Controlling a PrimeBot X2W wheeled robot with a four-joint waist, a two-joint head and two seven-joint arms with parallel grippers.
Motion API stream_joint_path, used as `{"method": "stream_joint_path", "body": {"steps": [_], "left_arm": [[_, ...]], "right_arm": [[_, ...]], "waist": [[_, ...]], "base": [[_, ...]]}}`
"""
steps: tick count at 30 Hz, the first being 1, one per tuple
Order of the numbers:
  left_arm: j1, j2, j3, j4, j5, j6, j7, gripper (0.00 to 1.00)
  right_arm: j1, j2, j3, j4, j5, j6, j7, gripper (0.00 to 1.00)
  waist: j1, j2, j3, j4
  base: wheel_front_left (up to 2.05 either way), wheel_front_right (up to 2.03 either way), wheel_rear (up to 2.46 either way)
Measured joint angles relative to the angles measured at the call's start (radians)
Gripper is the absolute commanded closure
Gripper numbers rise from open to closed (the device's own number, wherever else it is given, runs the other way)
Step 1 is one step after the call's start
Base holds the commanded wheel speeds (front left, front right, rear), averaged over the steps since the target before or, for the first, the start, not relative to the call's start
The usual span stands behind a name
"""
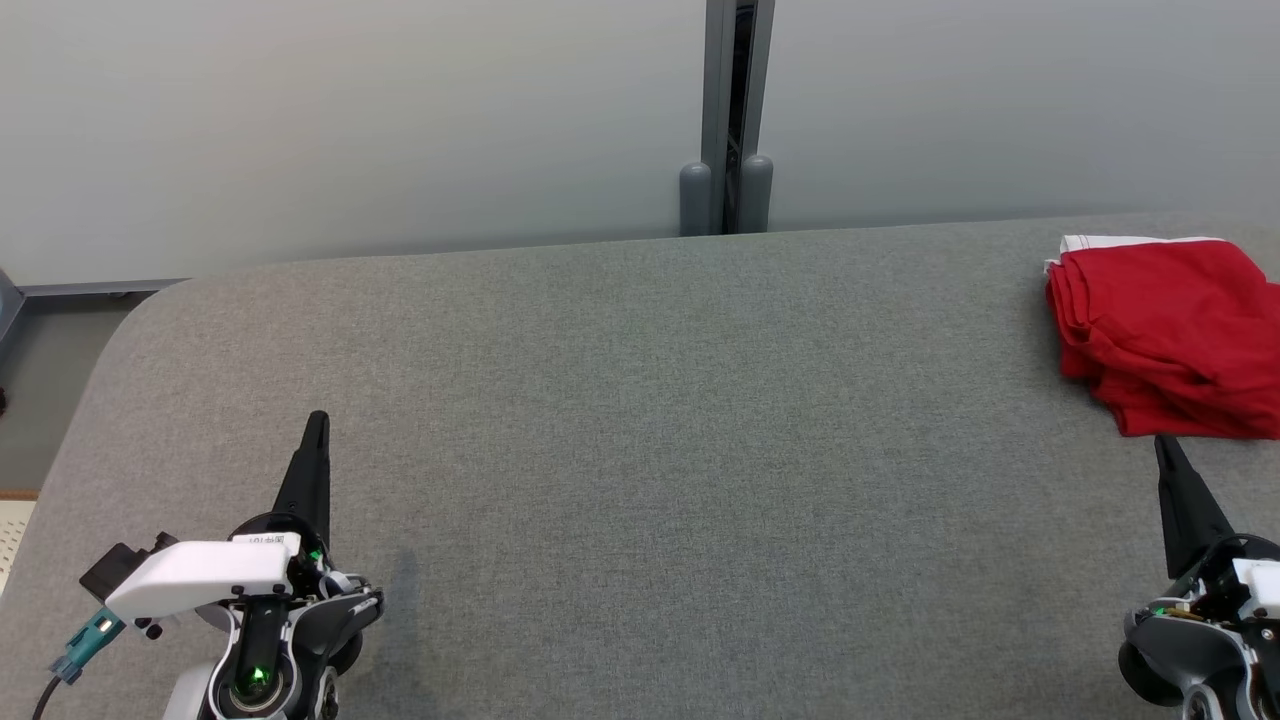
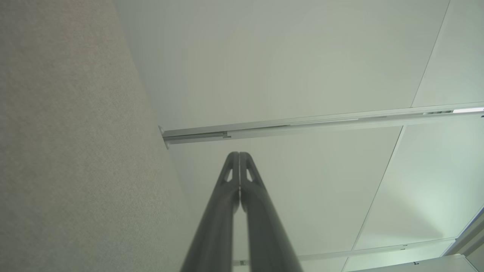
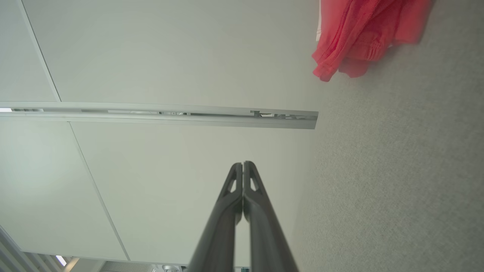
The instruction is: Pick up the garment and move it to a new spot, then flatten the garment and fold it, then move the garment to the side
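Two grippers, both with fingers pressed together and nothing between them.

Left gripper (image 1: 318, 420): near left of the grey table (image 1: 640, 450), dark fingers pointing toward the far edge, tips over bare fabric surface. In the left wrist view the left gripper (image 2: 239, 154) shows both fingers meeting at the tips, with table surface (image 2: 68, 151) on one side and pale wall panels crossed by a metal rail (image 2: 302, 124) beyond.

Right gripper (image 1: 1160, 442): near right of the table, tip just short of the garment's near edge; whether it touches the cloth, cannot tell. The right wrist view has the right gripper (image 3: 243, 163) closed tip to tip and the garment apart from the fingers.

Red garment (image 1: 1165, 335): lies at the far right of the table, folded into a loose, rumpled stack, cut off by the picture's right edge. A white strip (image 1: 1100, 243) shows along its far side. In the right wrist view the garment (image 3: 359, 34) sits on the table (image 3: 397, 189) close to the wall.

Grey post (image 1: 727, 120) stands behind the table's far edge, between two pale wall panels.
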State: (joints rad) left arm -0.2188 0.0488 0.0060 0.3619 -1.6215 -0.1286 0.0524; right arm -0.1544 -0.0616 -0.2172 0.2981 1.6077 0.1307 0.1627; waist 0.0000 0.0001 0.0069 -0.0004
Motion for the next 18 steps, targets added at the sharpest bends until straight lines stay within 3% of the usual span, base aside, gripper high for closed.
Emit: {"method": "stream_joint_path", "body": {"steps": [18], "left_arm": [[0.000, 0.000, 0.000, 0.000, 0.000, -0.001, 0.000, 1.00]], "right_arm": [[0.000, 0.003, -0.005, 0.000, -0.007, 0.000, 0.004, 1.00]], "waist": [[0.0000, 0.0000, 0.000, 0.000]], "base": [[0.00, 0.00, 0.00]]}}
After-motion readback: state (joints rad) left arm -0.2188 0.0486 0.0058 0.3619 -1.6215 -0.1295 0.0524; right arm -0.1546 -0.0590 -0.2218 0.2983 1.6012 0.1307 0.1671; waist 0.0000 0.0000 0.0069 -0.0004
